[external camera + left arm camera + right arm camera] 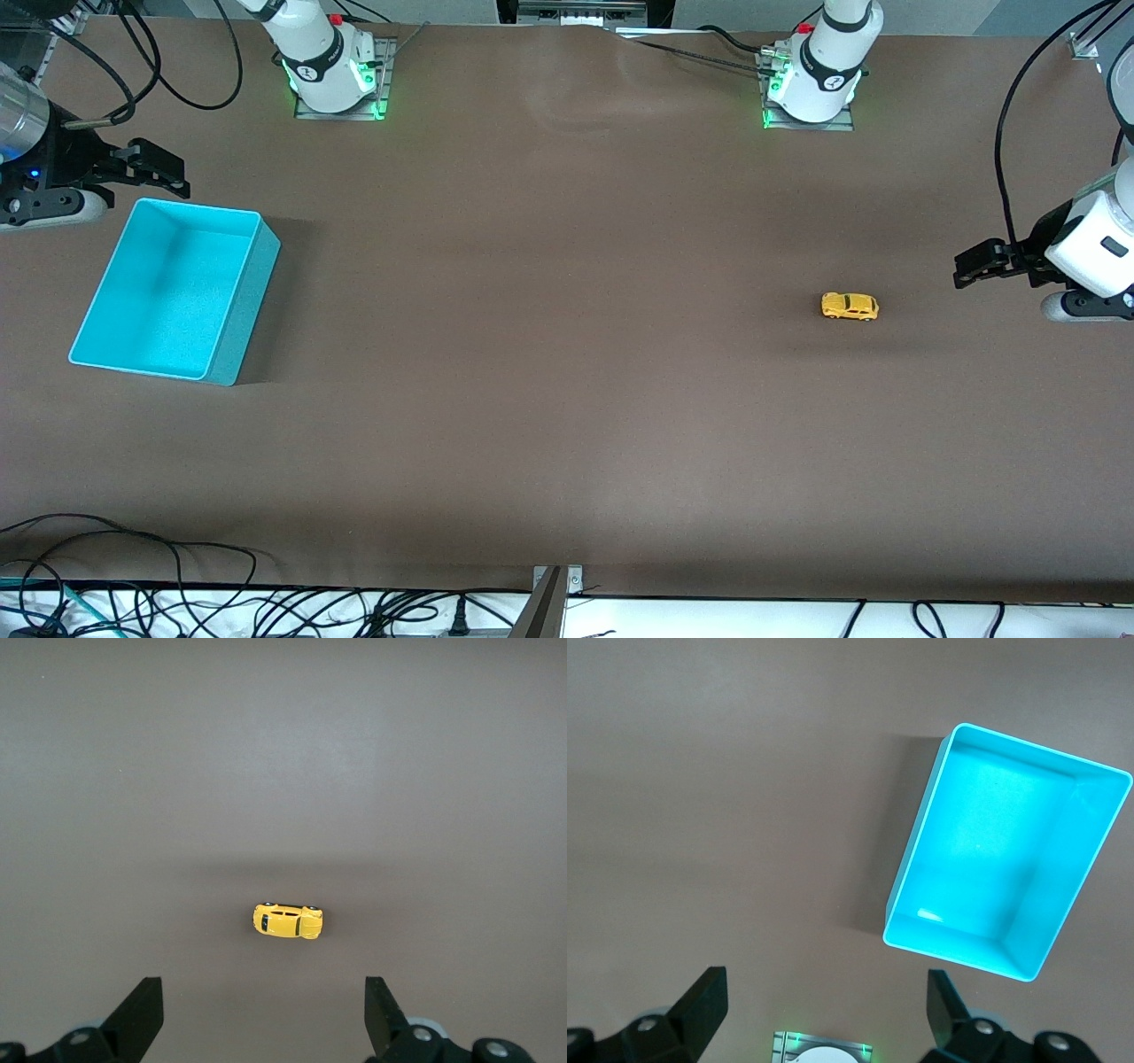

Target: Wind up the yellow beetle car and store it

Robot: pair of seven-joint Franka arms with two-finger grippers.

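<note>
- We see a tiny yellow toy beetle car (850, 306) with dark windows resting on its wheels on the brown table (549, 354), toward the left arm's end.
- Our left gripper (967, 267) hangs near the car, jaws spread wide and holding nothing.
- An open teal plastic bin (244, 310) sits toward the right arm's end, well apart from the car.
- Our right gripper (168, 173) hovers beside the bin's farther rim, jaws wide, holding nothing.

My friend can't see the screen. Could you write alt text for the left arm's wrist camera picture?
A tiny yellow beetle car sits alone on a plain brown table, seen from above. The two dark fingertips of the left gripper stand wide open at the edge of the picture, hanging above the table with nothing between them.
</note>
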